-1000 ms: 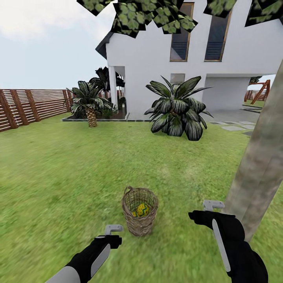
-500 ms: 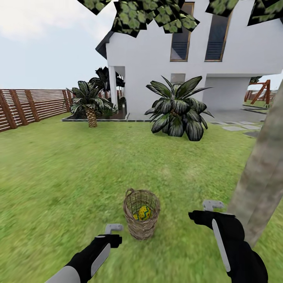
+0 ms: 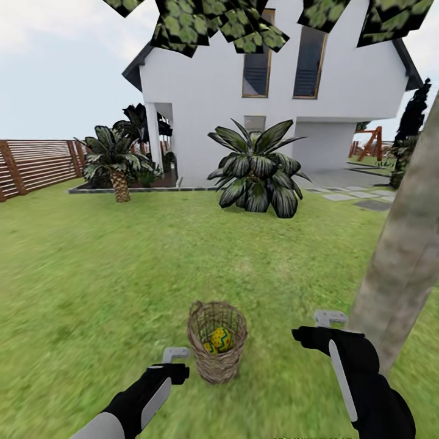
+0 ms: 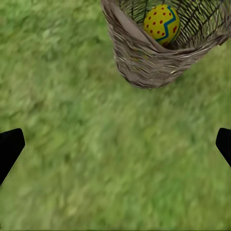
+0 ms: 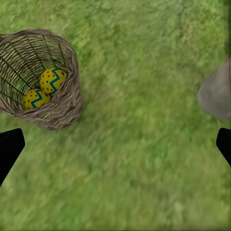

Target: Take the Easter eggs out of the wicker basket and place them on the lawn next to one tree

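Note:
The wicker basket stands upright on the lawn just ahead of me, between my two arms. Yellow Easter eggs with blue-green zigzags lie inside it. The right wrist view shows two eggs in the basket; the left wrist view shows one egg over the basket's wall. My left gripper hovers open just left of the basket, holding nothing. My right gripper is open and empty to the basket's right, close to the tree trunk.
The trunk's base meets the grass right beside my right gripper. Leaf clusters hang overhead. Farther off are a big dark bush, a short palm, the white house, a brown fence and grey stepping stones.
The head view has swung to the right, so house, bush and fence shifted left in the picture. Both arms keep their places relative to me; the basket is slightly nearer.

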Available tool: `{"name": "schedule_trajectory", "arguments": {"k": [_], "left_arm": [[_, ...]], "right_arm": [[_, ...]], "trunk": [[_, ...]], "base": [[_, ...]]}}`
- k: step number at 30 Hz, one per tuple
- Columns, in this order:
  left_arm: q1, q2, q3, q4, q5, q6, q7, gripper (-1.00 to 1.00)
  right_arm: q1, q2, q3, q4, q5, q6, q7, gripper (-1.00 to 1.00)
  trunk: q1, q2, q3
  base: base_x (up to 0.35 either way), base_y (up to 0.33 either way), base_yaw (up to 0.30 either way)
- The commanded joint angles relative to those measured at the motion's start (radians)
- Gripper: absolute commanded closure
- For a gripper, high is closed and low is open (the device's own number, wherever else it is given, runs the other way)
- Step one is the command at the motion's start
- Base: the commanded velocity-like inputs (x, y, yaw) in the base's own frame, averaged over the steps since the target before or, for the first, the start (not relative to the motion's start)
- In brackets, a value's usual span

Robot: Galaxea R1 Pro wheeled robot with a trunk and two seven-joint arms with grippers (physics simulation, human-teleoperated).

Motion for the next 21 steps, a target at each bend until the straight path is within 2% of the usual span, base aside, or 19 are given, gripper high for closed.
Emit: {"name": "schedule_trajectory", "arguments": {"k": [1,21], "left_arm": [[-0.001,0.001,-0.008,-0.002,0.011,0.003,0.009,-1.0],[-0.001,0.002,-0.008,-0.002,0.011,0.003,0.009,-1.0]], "right_arm": [[-0.001,0.001,-0.001,-0.001,0.009,0.005,0.006,-1.0],[-0.001,0.001,-0.002,-0.001,0.009,0.005,0.007,-1.0]], "trunk": [[0.0,-0.001,-0.001],[0.0,-0.001,0.013]], "base": [[0.031,0.315,-0.268],[0.006,0.322,-0.271]]}}
